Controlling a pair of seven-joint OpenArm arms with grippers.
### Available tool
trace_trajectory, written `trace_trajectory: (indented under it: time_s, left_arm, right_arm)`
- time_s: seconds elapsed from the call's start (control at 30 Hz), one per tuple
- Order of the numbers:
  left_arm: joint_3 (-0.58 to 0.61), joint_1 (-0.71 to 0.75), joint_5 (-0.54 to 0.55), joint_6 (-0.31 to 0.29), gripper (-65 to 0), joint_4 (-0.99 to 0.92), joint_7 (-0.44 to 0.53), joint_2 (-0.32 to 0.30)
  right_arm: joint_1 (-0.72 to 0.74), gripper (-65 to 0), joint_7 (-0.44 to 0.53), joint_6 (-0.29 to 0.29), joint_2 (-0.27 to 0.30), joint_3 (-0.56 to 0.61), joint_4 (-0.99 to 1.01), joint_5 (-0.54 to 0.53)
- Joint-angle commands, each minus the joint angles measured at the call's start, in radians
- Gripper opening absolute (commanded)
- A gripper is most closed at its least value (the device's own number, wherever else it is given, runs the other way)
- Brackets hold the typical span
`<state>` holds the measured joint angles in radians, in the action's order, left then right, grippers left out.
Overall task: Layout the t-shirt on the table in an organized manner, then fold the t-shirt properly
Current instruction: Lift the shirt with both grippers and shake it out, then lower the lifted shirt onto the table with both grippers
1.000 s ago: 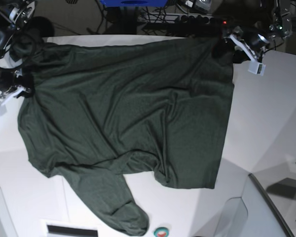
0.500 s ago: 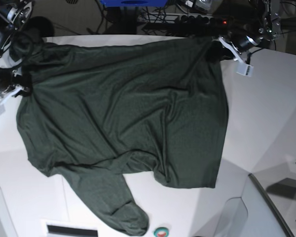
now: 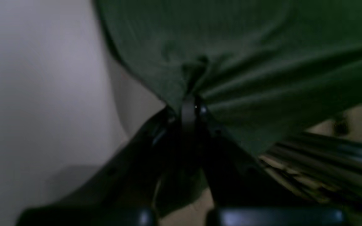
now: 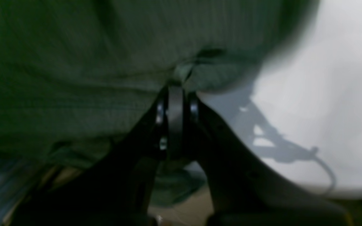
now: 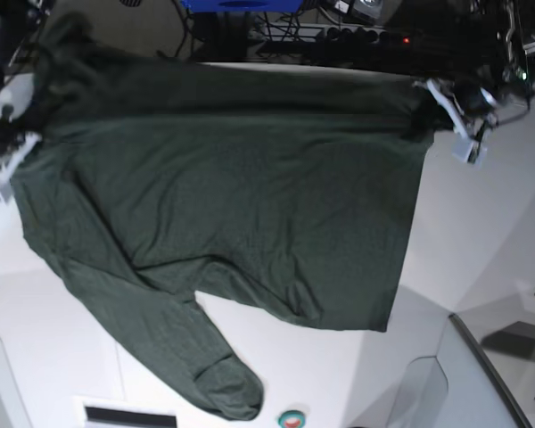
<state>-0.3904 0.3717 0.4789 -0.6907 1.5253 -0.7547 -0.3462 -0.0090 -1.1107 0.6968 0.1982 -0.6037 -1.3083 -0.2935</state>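
Both claws pinching the t-shirt [image 5: 232, 205] at opposite ends of its far edge. Left claw [image 3: 191, 105] pressed together on a bunched corner of cloth, at about 2 o'clock in the base view; right claw [image 4: 175, 91] likewise clamped on fabric, at about 10 o'clock. Held that way, judging by the taut line between the grips, to stretch the garment wide and smooth it for laying out. Spread over most of the desk [image 5: 481, 232], wrinkles largely pulled flat. One sleeve [image 5: 209, 374] trailing toward 6 o'clock, hem side toward 3 o'clock. Folding apparently not yet begun.
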Motion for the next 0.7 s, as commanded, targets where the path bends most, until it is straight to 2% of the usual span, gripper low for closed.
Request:
trace_trajectory:
  time_s: [0.0,0.1,0.2,0.27,0.37,0.47,0.57,0.67]
  left_arm:
    - [0.006,-0.047,-0.022,0.001,-65.0,0.017,-0.002,-0.009]
    - [0.041,-0.162,-0.139,0.03,-65.0,0.007,-0.047,0.026]
    - [0.109,-0.322,-0.273,0.03,-65.0,-0.036,-0.081,0.039]
    - [0.173,-0.457,-0.346,0.03,-65.0,-0.101,-0.098,0.039]
    - [0.249,-0.725,-0.437,0.03,-65.0,-0.271,-0.102,0.04]
    - [0.301,-1.002,-0.486,0.03,-65.0,-0.443,-0.102,0.052]
    - [0.319,-1.213,-0.494,0.03,-65.0,-0.526,-0.136,0.054]
    - [0.311,-1.293,-0.492,0.026,-65.0,-0.446,-0.236,0.065]
  right_arm:
    - [0.025,-64.8,0.011,0.001,0.014,0.015,-0.02,-0.013]
    - [0.106,-64.8,0.013,0.001,0.019,0.063,-0.007,-0.013]
    - [0.274,-64.8,0.04,0.001,0.074,0.158,0.114,-0.013]
    - [0.415,-64.8,0.122,0.001,0.125,0.225,0.27,-0.013]
    - [0.694,-64.8,0.294,0.001,0.22,0.377,0.565,-0.013]
    - [0.952,-64.8,0.38,0.001,0.283,0.523,0.752,-0.014]
    - [1.095,-64.8,0.36,0.001,0.307,0.581,0.767,-0.019]
    - [1.154,-64.8,0.278,0.001,0.341,0.578,0.766,-0.017]
